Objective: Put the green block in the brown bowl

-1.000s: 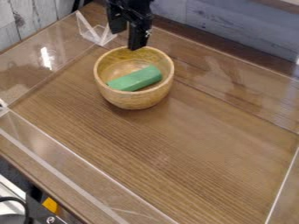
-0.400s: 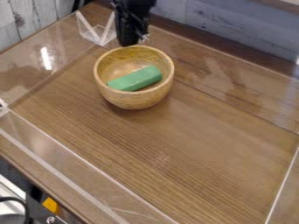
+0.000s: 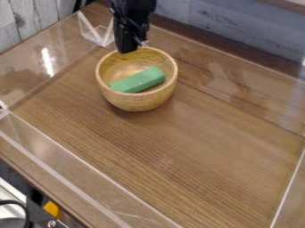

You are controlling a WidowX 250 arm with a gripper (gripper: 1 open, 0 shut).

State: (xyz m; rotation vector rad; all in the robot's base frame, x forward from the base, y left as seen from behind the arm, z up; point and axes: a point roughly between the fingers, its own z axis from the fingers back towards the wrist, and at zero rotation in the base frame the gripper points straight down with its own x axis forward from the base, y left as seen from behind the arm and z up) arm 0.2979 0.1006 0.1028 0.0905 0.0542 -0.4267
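At the far left, glare washed over a clear plastic wall (image 3: 36, 55) so its edges were hard to trace, and dark gear at the bottom left corner was cut off by the frame. A clear plastic stand (image 3: 95, 31) stood behind the bowl, partly hidden by the arm. The arm itself ran out of the top edge, so only its lower part showed. Its claw (image 3: 127, 44) pointed down over the back rim of the brown bowl (image 3: 158, 95), its tips pressed together and gripping nothing. The bowl sat on the wooden table (image 3: 179, 160), and the green block (image 3: 138, 81) lay inside it, tilted across the tan floor. Compared with a second before, the claw had closed from spread and sat a little further left and lower; bowl and block had not moved. To the right, the table's edge was cropped.
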